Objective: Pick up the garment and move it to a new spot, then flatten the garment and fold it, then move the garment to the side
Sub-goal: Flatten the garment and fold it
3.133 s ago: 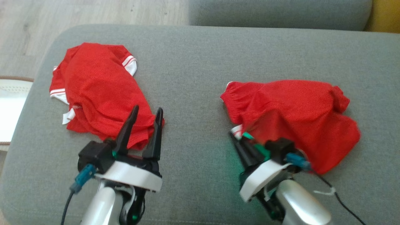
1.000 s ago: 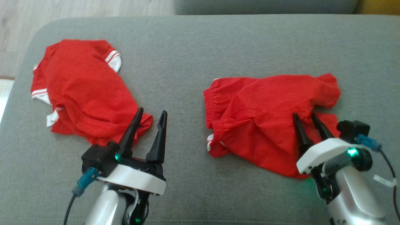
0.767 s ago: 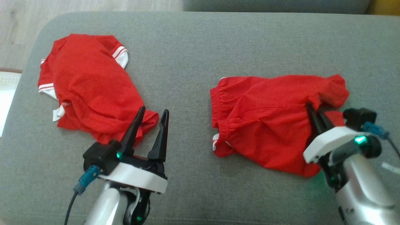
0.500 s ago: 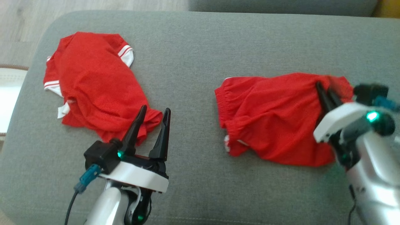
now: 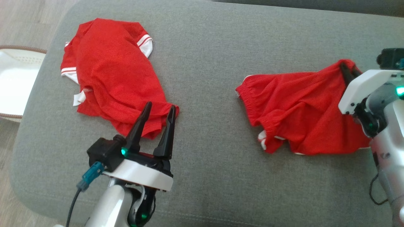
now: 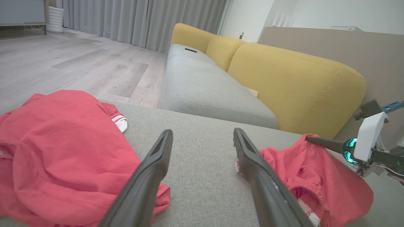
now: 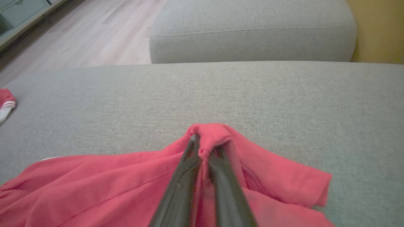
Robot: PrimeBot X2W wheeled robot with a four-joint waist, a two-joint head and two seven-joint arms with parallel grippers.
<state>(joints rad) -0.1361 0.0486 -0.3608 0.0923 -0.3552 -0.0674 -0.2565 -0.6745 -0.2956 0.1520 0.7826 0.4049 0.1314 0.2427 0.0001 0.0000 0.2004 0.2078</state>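
The garment, red shorts [image 5: 296, 107] with an elastic waistband, lies crumpled on the right of the grey cushion [image 5: 205, 63]. My right gripper [image 5: 346, 67] is shut on its far right edge, and the pinched fabric [image 7: 208, 134] peaks over the fingertips while the rest trails leftward. The shorts [image 6: 303, 170] also appear in the left wrist view, with the right gripper [image 6: 311, 139] at their raised corner. My left gripper [image 5: 159, 108] stands open at the cushion's lower left, its fingertips just over the near corner of a red shirt [image 5: 110, 72], holding nothing.
The red shirt [image 6: 56, 145] with white-striped cuffs lies heaped on the cushion's left. A white basket [image 5: 12, 82] sits on the floor past the left edge. A second grey seat [image 7: 252, 28] and yellow backrests [image 6: 284, 82] lie beyond. Bare cushion separates the two red pieces.
My right gripper has shut on the shorts' right edge and drawn it rightward, stretching the fabric. The head camera has shifted; my left gripper has stayed open and still.
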